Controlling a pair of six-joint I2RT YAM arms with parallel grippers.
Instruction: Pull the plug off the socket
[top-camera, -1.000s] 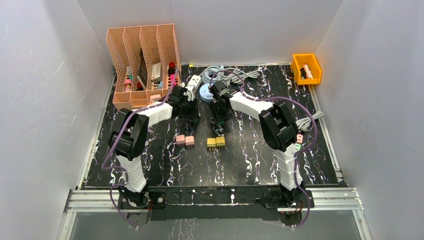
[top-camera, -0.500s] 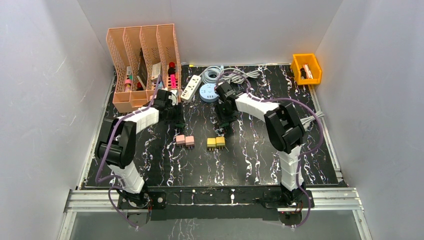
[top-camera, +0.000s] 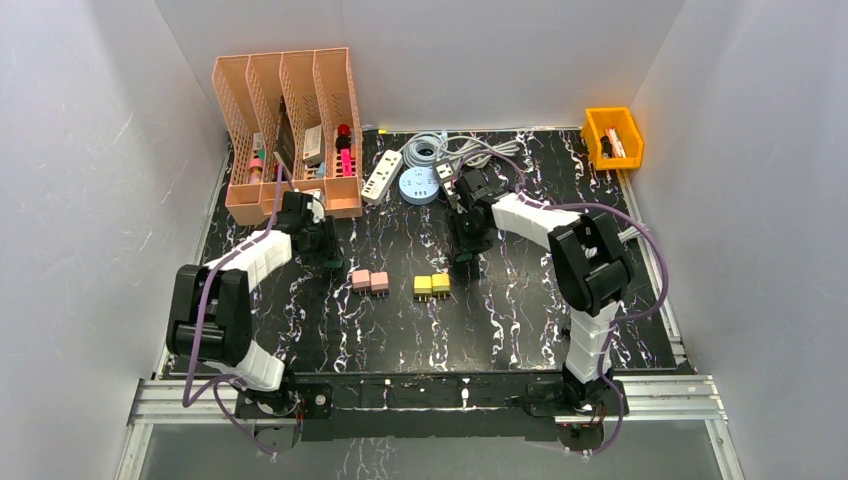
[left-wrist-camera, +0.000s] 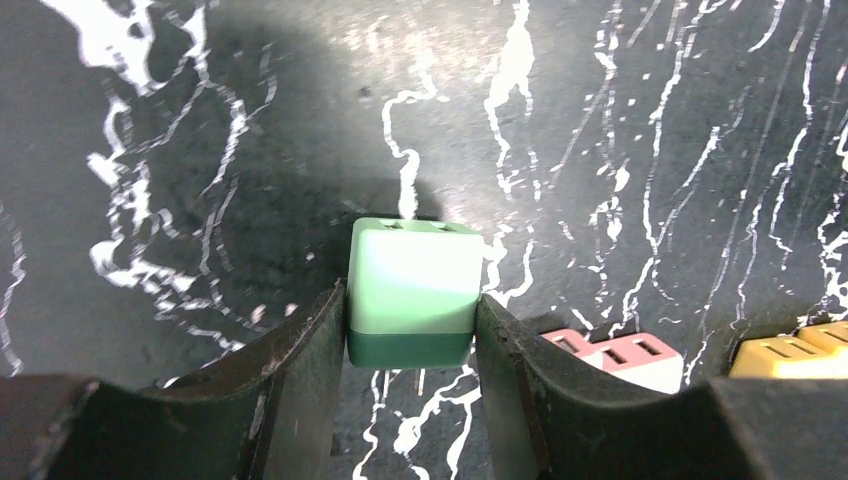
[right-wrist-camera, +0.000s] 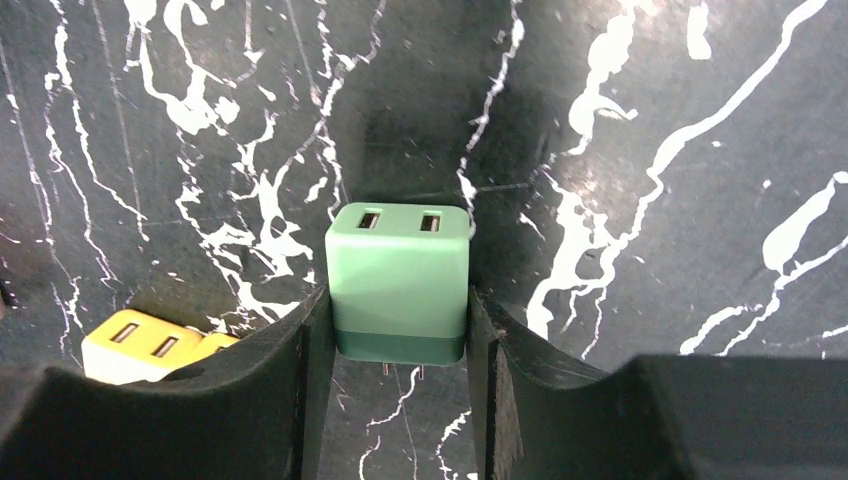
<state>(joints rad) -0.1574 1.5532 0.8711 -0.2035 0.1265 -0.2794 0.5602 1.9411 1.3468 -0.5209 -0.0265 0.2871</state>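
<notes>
Left end effector (left-wrist-camera: 410, 308) clamps a green plug (left-wrist-camera: 412, 270) between narrow-set jaws, left of the tabletop's (top-camera: 520, 310) middle. Right end effector (right-wrist-camera: 398, 312) grips a second green plug (right-wrist-camera: 398, 265) nearer the middle of the tabletop, apart from the white power strip (top-camera: 382, 175).

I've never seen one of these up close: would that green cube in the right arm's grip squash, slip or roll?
Probably stiff: the green cube shows crisp square edges while clamped in the right end effector. Its smooth sides might slip in a loose grip. Flat faces suggest it would sit, not roll, though the prongs underneath could tip it.
</notes>
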